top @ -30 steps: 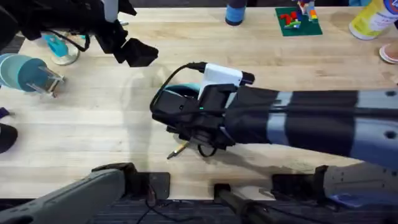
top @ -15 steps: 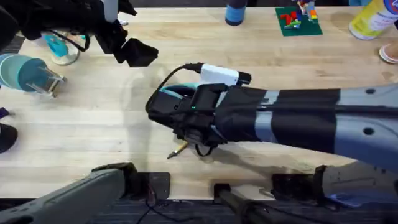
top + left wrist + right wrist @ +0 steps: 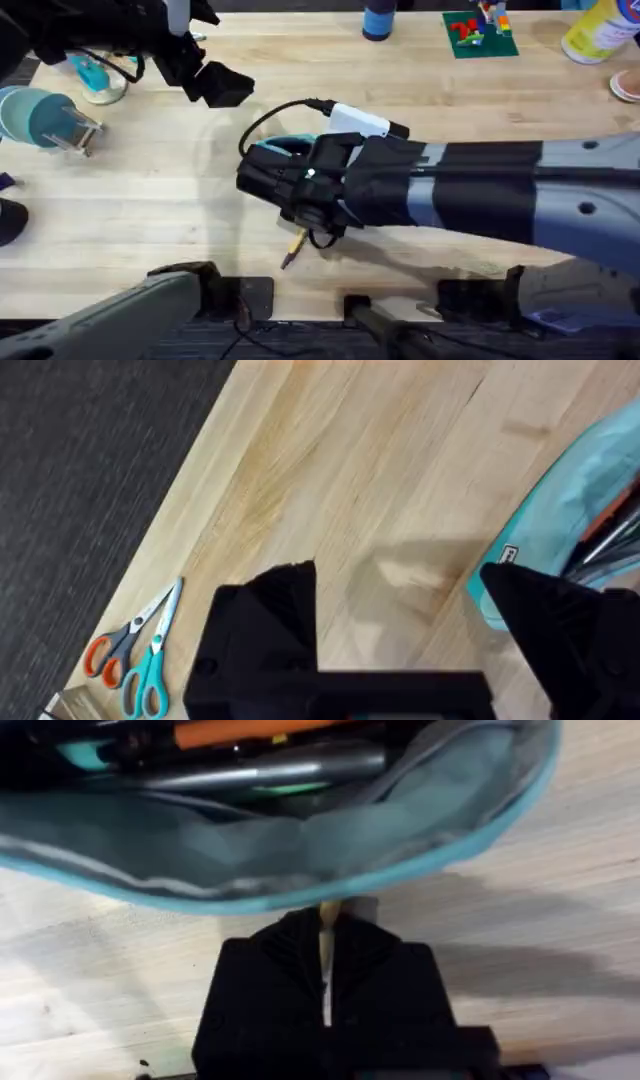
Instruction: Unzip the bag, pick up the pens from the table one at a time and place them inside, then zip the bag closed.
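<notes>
The light blue bag [image 3: 300, 840] lies unzipped mid-table [image 3: 150, 200], pens inside. The right gripper [image 3: 325, 935] pinches a tan pen [image 3: 293, 247] beside the bag's edge. The left gripper [image 3: 400, 585] hangs spread above bare wood; its camera catches 2 scissors [image 3: 135, 655].

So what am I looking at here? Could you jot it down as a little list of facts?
Setting: wooden table
Pouch: light blue, unzipped, mouth open, pens and an orange item inside
Right tool: shut on a tan pencil, right at the pouch's edge
Pencil: dark tip pointing toward the table's near edge, not yet inside
Left tool: open, holding nothing, beside one end of the pouch
Scissors: two pairs, orange-handled and teal-handled, near the table's edge
</notes>
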### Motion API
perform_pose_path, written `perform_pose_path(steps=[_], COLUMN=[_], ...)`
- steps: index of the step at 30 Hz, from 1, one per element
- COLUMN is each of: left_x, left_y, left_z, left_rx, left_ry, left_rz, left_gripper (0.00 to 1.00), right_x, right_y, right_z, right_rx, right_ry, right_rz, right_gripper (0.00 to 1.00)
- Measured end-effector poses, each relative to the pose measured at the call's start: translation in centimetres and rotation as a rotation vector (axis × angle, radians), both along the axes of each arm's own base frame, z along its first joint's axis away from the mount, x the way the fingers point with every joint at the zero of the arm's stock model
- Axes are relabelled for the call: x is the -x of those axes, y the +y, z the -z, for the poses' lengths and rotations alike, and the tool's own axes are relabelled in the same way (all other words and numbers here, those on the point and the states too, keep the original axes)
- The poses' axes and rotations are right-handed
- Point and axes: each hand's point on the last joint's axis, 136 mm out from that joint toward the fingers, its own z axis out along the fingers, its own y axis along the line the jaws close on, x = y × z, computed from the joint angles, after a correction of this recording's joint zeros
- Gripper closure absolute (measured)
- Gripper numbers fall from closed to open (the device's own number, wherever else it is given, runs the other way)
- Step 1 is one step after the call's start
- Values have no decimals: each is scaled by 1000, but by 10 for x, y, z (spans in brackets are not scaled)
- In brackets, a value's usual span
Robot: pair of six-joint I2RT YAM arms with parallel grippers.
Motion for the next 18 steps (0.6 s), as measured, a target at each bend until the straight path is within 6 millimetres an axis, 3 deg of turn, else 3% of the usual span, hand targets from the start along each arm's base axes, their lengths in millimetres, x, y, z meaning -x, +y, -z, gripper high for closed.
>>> perform_pose_path(steps=[5, 11, 18], left_x=[0, 0, 0], left_y=[0, 0, 0], left_z=[0, 0, 0], left_rx=[0, 0, 0], left_ry=[0, 0, 0], left_rz=[0, 0, 1], left_gripper=[7, 7, 7], right_x=[2, 17, 17], right_y=[-4, -27, -34], right_z=[-1, -7, -49], right_rx=[17, 87, 12], right_ry=[10, 71, 23], right_rz=[4, -2, -1], right_gripper=[968, 968, 967])
